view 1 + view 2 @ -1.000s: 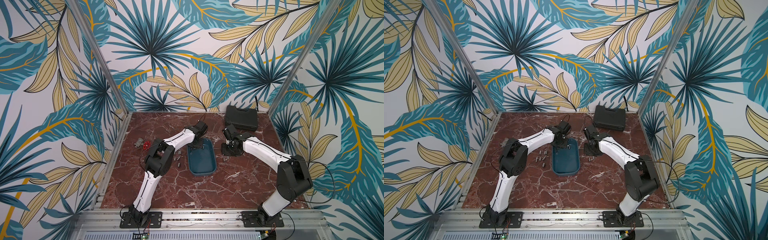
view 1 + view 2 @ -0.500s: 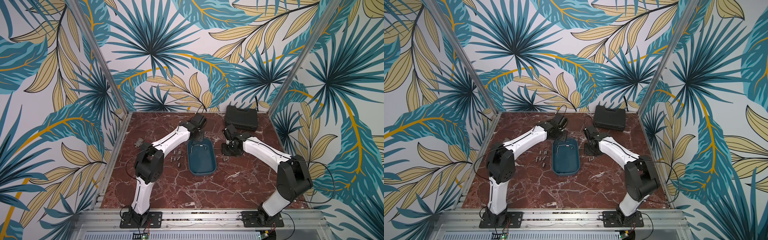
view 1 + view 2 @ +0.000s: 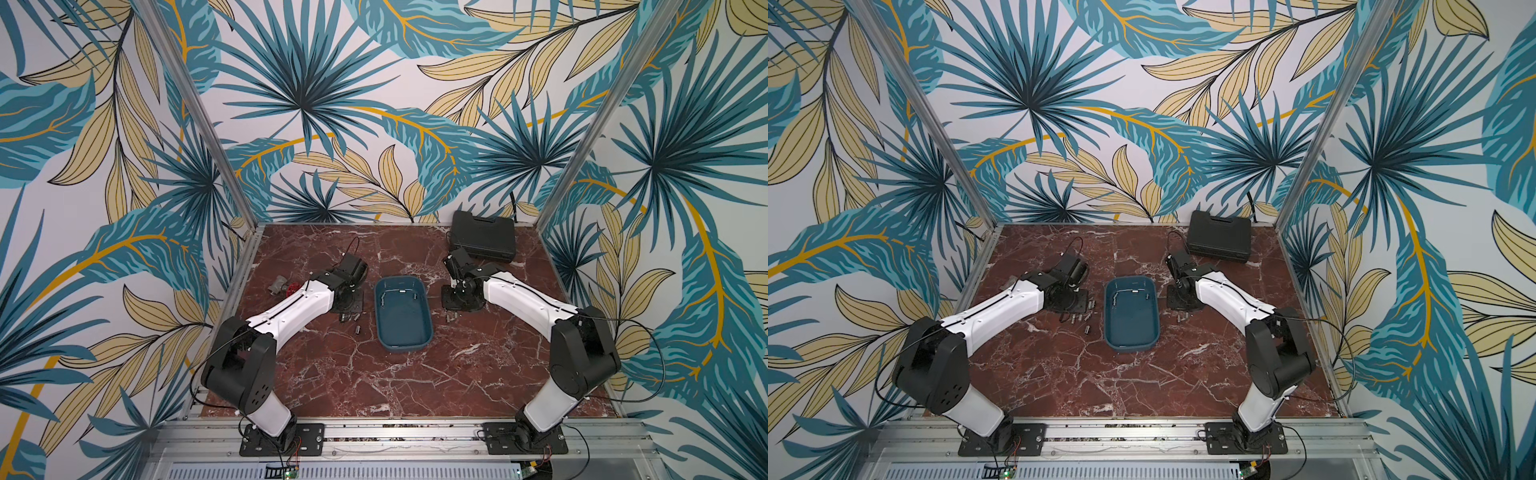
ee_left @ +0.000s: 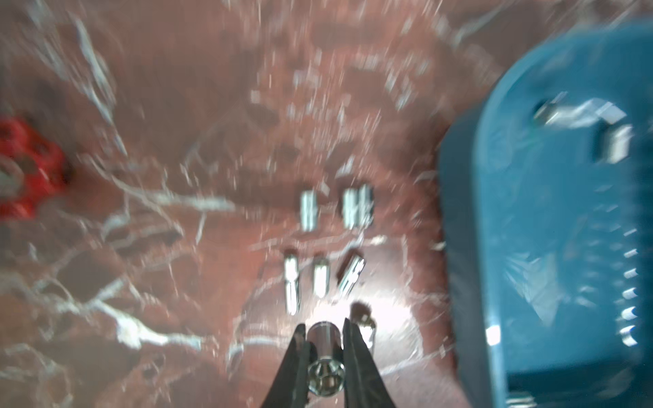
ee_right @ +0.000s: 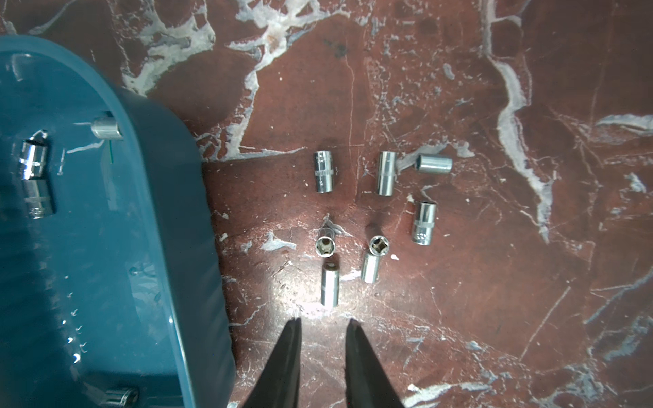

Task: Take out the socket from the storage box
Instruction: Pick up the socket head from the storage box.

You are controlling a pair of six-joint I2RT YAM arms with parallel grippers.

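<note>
Progress: left gripper (image 4: 324, 348), pinching 1 socket (image 4: 325, 378), has swung from over storage box (image 4: 466, 247) to just beside it, release likely next; right gripper (image 5: 323, 323) beside storage box, parted, empty.

I am finding no readable text or numbers. The sockets (image 5: 324, 172) are showing nothing legible to me.

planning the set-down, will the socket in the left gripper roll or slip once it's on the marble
Probably rolls if laid sideways: the socket is a smooth round cylinder and the marble tabletop looks flat and polished. Likely slippery too: shiny chrome, pinched only by the slim left gripper.
</note>
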